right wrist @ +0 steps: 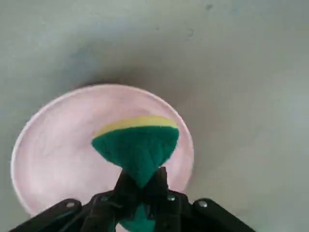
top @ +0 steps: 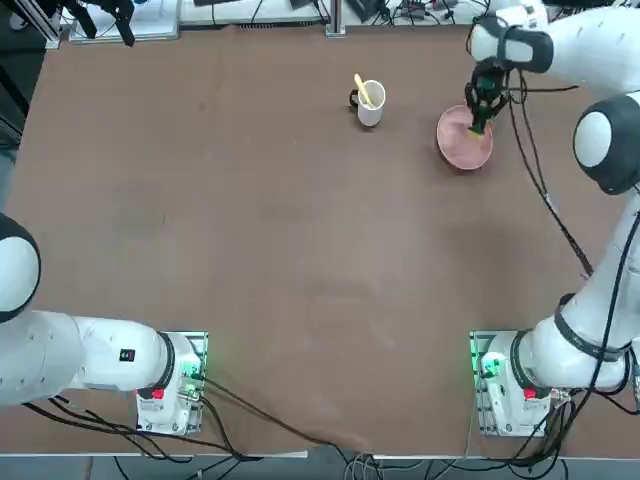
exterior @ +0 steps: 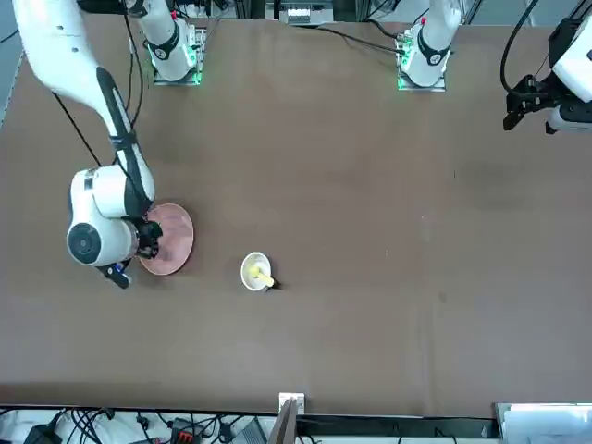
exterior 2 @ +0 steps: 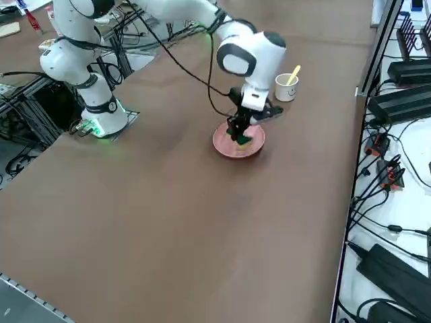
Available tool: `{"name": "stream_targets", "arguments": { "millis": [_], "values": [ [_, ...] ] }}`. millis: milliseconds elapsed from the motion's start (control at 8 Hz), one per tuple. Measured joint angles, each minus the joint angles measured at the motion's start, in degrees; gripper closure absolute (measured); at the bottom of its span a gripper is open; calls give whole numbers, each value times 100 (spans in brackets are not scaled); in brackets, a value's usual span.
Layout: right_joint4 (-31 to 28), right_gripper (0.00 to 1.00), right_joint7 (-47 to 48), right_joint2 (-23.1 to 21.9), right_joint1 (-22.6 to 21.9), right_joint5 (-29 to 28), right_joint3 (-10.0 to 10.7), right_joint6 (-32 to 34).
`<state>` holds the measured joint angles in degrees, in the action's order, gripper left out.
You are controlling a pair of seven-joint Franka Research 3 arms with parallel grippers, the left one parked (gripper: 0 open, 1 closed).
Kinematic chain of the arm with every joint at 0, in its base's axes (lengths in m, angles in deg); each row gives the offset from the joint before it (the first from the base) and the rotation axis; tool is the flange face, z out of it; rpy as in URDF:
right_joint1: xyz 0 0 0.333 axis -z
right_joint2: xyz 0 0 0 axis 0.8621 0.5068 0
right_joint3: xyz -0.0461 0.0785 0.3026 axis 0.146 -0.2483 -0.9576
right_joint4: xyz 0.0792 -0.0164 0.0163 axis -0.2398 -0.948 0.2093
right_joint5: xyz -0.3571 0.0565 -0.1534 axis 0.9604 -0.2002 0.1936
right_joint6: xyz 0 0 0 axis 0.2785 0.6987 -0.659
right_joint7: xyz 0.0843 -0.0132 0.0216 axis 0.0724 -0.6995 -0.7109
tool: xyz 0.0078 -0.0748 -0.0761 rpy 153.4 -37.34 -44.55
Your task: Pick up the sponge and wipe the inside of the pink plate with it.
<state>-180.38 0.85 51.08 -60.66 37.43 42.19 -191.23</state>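
The right gripper [right wrist: 140, 186] was clamped tight on the sponge [right wrist: 136, 150], pinching its green side so the block bulged, yellow foam facing the plate [right wrist: 53, 154]. The sponge sat over the plate's inside, toward one rim. To wipe well, it probably needed light downward pressure, sweeps kept inside the rim, and the plate not pushed toward the mug [top: 370, 103].

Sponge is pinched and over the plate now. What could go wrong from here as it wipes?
1. The right gripper is shut on the sponge across its middle, so rubbing might twist or pull it loose.
2. The pink plate lies loose on the table; a sideways stroke may slide it rather than wipe it.
3. The white mug stands beside the plate, so a shoved plate could reach it.
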Motion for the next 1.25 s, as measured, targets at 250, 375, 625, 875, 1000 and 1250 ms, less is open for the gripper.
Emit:
{"name": "stream_targets", "arguments": {
  "millis": [250,375,625,875,1000,1250],
  "values": [
    [308,90,-372,-256,29,-16,32,920],
    [284,90,-634,-333,65,-12,110,1095],
    [59,90,-1342,-357,388,150,215,1110],
    [-227,90,-2233,-427,856,239,239,901],
    [-354,90,-2648,-477,1080,242,244,742],
    [-754,90,-3382,-530,1497,247,249,-6]
  ]
}}
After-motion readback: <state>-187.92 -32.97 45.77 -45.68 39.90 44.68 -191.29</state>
